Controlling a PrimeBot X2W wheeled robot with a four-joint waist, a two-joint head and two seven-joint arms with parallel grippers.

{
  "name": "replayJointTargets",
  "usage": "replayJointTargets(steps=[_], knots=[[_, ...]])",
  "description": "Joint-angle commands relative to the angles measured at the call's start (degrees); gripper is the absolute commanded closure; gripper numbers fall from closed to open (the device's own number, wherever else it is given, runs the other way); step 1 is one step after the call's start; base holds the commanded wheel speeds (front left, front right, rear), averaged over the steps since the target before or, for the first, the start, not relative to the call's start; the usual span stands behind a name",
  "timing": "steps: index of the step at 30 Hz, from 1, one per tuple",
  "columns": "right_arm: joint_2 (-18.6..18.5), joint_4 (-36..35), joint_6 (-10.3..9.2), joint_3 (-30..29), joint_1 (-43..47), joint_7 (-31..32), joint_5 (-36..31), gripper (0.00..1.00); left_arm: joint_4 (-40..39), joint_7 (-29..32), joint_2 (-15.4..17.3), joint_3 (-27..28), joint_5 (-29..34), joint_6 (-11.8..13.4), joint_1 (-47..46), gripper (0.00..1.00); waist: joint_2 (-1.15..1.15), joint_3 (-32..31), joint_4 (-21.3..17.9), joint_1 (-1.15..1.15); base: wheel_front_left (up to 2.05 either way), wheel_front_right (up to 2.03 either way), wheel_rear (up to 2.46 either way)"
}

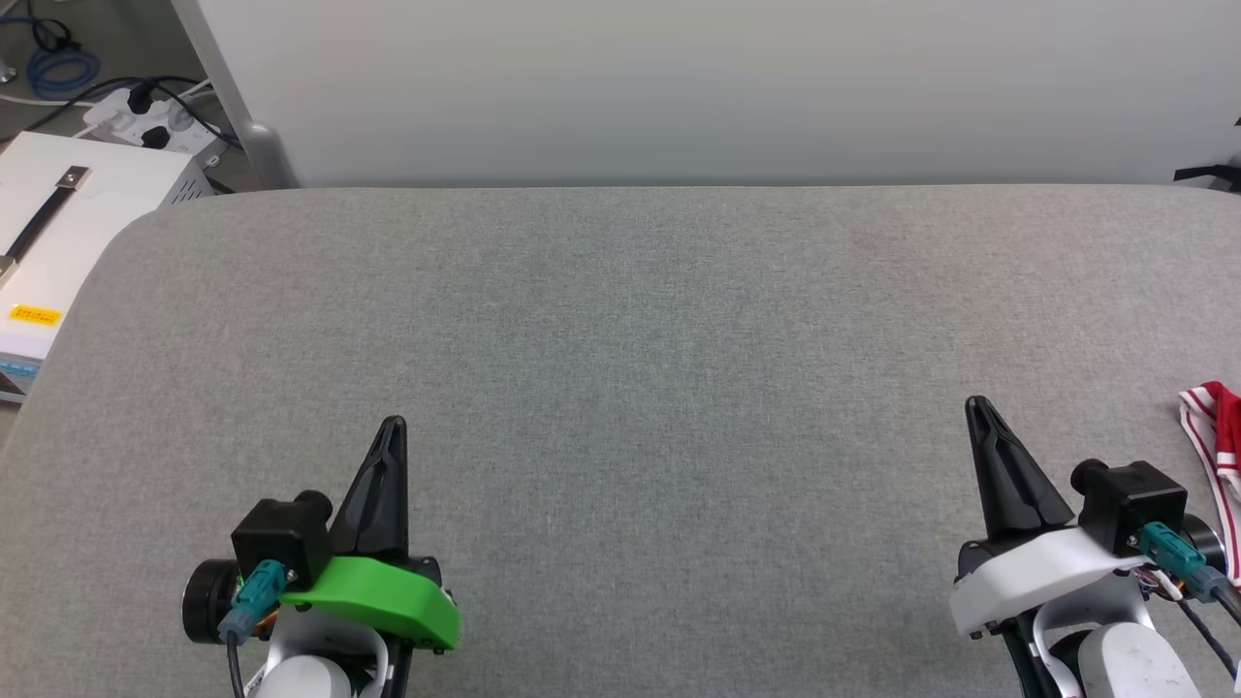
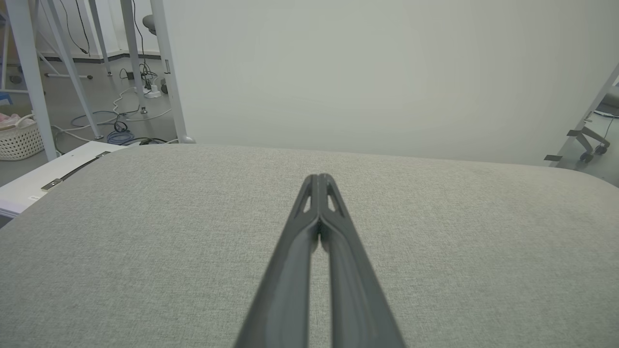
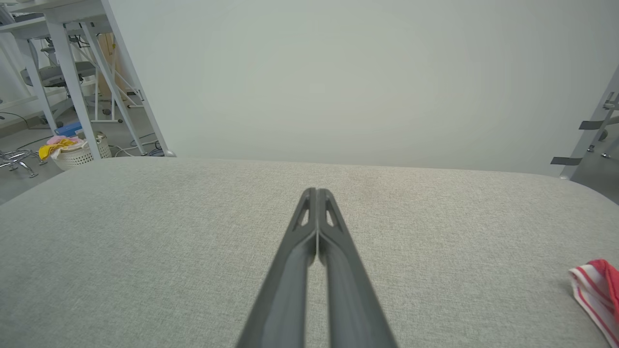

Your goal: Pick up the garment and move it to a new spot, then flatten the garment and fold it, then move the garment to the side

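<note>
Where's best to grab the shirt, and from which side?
Probably the striped edge of the shirt, its nearest visible part. Reach rightward with the right gripper, which sits left of it; it's shut, so open first. The rest runs off frame.

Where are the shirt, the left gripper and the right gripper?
shirt [image 1: 1208, 423], head view, striped trim at the right edge.
left gripper [image 1: 393, 427], head view, tips of the shut fingers.
right gripper [image 1: 974, 405], head view, tips of the shut fingers.
</note>
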Motion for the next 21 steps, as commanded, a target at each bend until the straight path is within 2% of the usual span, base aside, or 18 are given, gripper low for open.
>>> replayJointTargets(steps=[1, 21], knots=[[0.25, -0.43, -0.01, -0.19, 1.03, 0.40, -0.54, 1.00, -0.26, 0.40, -0.28, 0.17, 0.83, 0.36, 0.72, 1.00, 0.00, -0.05, -0.02, 0.00, 0.00, 0.00, 0.00], [0.73, -1.30, -0.02, -0.87, 1.61, 2.33, -2.73, 1.00, -1.38, 2.72, -0.46, 0.62, 3.20, 1.52, 1.07, 1.00, 0.00, -0.78, -0.25, 0.00, 0.00, 0.00, 0.00]])
